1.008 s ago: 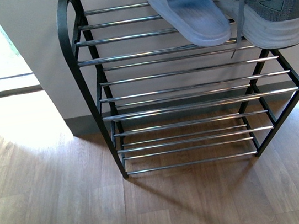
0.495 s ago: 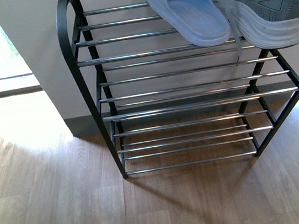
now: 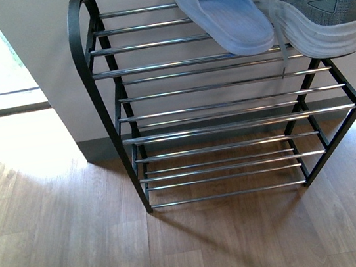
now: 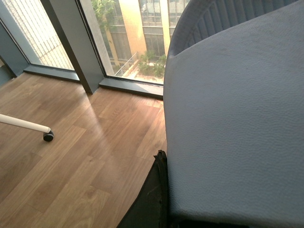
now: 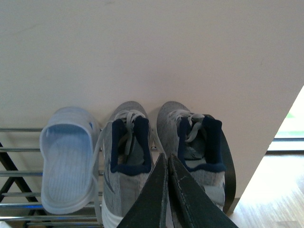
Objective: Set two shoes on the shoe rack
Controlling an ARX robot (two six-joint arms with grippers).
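Two dark fingers [image 5: 176, 194] of the right gripper [image 5: 167, 190] are pressing together, tips touching, clamping nothing, and they are hanging just above the gap between two grey sneakers. Counting now: one left-hand sneaker [image 5: 127, 156], one right-hand sneaker [image 5: 197, 152], and one pale blue slide [image 5: 66, 161] sitting just beside them, all three toes pointing at the white wall [image 5: 152, 47]. All are resting on the top tier of the shoe rack [image 3: 106, 117], chrome rods running under them, four tiers showing in the front view, the lower three carrying nothing. From the front, the slide [image 3: 226, 14] is lying at a slant across the rods, and one sneaker [image 3: 309, 2] is trailing a lace [image 3: 280, 33] over the front rod. Over on the left wrist view, a dark finger [image 4: 154, 199] of the left gripper is showing only as a sliver beside a grey-blue chair [image 4: 237, 118], and that gripper is shut. Wooden flooring [image 3: 68, 248] is running everywhere, sunlight is pouring through tall windows [image 4: 128, 28], and one white caster leg [image 4: 28, 127] is peeking in.
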